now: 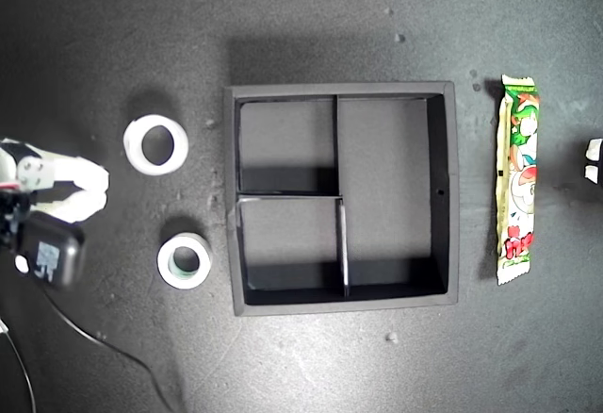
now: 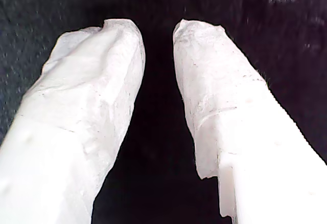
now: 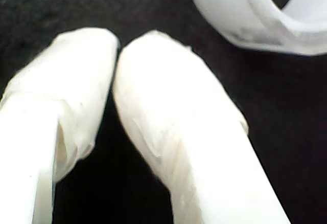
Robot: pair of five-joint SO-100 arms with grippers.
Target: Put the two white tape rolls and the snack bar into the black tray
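Two white tape rolls lie on the dark mat to the left of the black tray (image 1: pixel 450 196) in the exterior view. One is wider and flatter (image 1: pixel 155 144); the other has a greenish inner rim (image 1: pixel 185 260). All compartments of the tray are empty. The snack bar (image 1: pixel 517 179) lies lengthwise to the tray's right. My second gripper (image 1: pixel 97 193) is at the exterior view's left edge, between the rolls and short of both. It is shut (image 3: pixel 117 50) on nothing, with a white roll (image 3: pixel 255 14) just past its tips. My first gripper (image 2: pixel 158 29) is open over bare mat.
A white piece of an arm (image 1: pixel 594 160) shows at the exterior view's right edge, beside the snack bar. A black cable (image 1: pixel 104 342) trails across the mat at the exterior view's lower left. Small crumbs dot the mat around the tray.
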